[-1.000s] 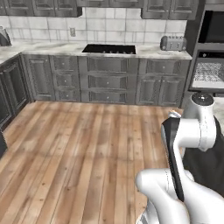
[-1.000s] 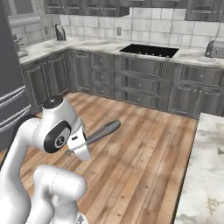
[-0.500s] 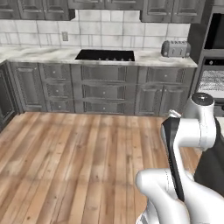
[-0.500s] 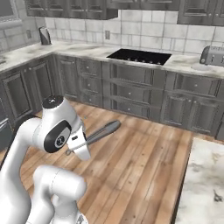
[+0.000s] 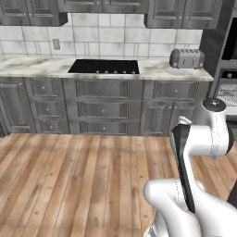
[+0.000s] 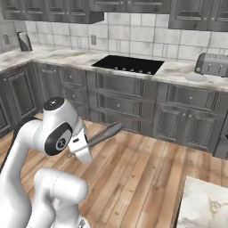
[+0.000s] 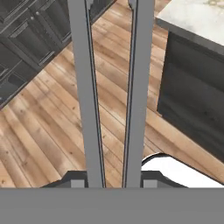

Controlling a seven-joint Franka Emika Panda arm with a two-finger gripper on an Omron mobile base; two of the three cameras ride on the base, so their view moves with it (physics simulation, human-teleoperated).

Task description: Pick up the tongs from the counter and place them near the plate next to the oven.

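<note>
Here, tongs (image 7: 111,87) lengthwise, straight out from fingers (image 7: 78,183).

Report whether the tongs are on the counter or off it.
Off it. The tongs are clamped in the shut gripper, carried in the air above the wooden floor, their two arms running forward from the hand.
</note>
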